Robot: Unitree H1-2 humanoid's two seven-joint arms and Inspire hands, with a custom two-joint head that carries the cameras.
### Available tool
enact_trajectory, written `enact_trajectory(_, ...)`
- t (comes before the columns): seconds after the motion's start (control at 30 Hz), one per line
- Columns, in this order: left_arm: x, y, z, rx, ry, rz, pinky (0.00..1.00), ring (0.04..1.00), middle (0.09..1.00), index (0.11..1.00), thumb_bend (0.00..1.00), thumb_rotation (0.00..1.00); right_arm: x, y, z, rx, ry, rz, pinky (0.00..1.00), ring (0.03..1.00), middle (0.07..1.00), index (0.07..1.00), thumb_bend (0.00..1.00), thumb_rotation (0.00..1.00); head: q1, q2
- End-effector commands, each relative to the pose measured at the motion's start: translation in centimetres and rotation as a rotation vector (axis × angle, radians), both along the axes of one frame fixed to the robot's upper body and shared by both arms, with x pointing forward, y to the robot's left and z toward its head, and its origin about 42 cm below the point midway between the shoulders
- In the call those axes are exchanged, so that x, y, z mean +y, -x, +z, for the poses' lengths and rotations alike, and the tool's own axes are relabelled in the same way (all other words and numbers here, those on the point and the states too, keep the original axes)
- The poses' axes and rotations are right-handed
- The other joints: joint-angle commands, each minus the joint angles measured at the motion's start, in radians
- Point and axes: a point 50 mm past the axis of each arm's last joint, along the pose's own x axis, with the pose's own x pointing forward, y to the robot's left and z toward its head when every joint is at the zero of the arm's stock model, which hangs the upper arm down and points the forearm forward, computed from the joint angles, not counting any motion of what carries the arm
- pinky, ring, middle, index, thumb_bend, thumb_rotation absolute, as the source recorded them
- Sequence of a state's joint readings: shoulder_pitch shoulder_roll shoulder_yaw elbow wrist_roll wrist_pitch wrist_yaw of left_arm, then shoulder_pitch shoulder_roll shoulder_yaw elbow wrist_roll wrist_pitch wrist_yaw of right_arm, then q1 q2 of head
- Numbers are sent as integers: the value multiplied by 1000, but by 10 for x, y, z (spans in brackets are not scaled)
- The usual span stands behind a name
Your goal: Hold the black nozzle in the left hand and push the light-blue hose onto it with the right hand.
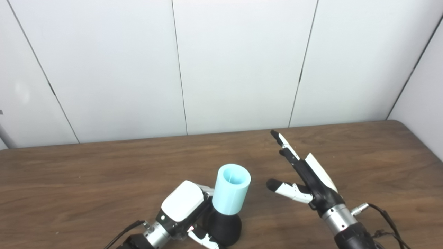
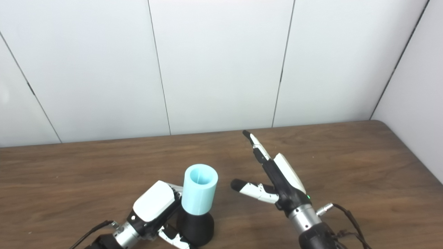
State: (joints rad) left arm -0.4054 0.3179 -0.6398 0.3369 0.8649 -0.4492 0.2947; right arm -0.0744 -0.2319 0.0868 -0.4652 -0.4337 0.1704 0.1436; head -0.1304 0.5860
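A: Near the front edge of the brown wood-grain table [image 1: 104,173], the light-blue cylindrical plastic hose [image 1: 231,189] sits upright on the flared black nozzle [image 1: 224,228], seemingly seated. The robot's left hand [image 1: 182,207], white-backed, is wrapped round the nozzle's base.

B: And the right hand [image 1: 304,180]?

A: Empty, fingers spread wide, hovering just right of the hose without touching.

B: What might go wrong?

A: My guess: if the left hand lets go crookedly it could tip the stack, or a sideways brush from the right hand could knock the hose askew.

B: Do the views differ?

A: The right eye view shows a green light at the right wrist, and the table's far right corner; the left eye view shows only the corner.
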Motion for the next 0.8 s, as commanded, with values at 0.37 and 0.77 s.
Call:
enact_trajectory(0.37, 8, 55, -72, 217, -15, 23, 349, 435, 496, 473, 523, 0, 33, 34, 53, -363, 302, 108, 987, 949, 950, 924, 953, 893, 2, 2)
enact_trajectory(0.77, 8, 55, -72, 219, -26, 19, 326, 415, 492, 478, 523, 0, 51, 41, 51, -380, 452, 133, 1000, 991, 995, 956, 990, 886, 1, 0)
